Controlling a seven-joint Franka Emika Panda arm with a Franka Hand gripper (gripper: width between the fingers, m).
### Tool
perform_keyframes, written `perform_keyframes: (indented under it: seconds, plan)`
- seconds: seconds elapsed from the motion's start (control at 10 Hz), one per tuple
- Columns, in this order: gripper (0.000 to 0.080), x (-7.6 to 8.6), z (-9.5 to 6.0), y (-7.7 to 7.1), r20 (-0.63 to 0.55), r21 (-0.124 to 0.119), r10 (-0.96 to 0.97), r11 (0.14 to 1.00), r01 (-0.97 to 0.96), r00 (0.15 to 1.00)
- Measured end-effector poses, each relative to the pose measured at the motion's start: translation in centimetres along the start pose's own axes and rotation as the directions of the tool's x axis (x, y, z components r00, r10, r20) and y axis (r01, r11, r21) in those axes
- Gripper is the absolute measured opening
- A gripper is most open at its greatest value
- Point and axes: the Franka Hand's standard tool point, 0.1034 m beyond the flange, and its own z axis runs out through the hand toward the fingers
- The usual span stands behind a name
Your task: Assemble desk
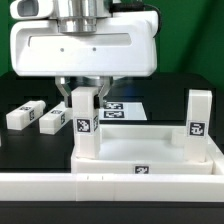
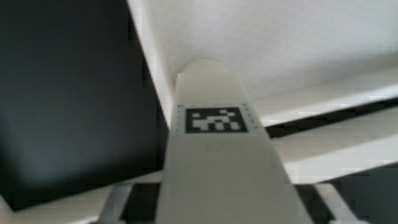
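Observation:
The desk panel (image 1: 150,152), a wide white rimmed tray, lies on the black table. One white leg (image 1: 85,128) with a square tag stands upright at the panel's corner on the exterior view's left. My gripper (image 1: 84,98) comes straight down over this leg and is shut on its top, one finger on each side. In the wrist view the same leg (image 2: 217,120) runs up between my fingers (image 2: 128,200), whose dark pads sit against its sides. A second leg (image 1: 198,115) stands upright at the corner on the exterior view's right.
Two loose tagged legs (image 1: 22,116) (image 1: 52,121) lie flat on the table at the exterior view's left. The marker board (image 1: 122,106) lies behind the panel. A long white rail (image 1: 110,192) edges the table in front.

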Motion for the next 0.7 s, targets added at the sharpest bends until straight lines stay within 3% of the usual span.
perform_keyframes:
  seconds: [0.4,0.7]
  plan:
    - [0.0290,-0.19,0.05,-0.61,-0.009,-0.006,0.435,0.900,-0.435,0.900]
    - [0.0290,-0.14,0.05,-0.47,-0.011,-0.005,0.543,0.840,-0.543,0.840]
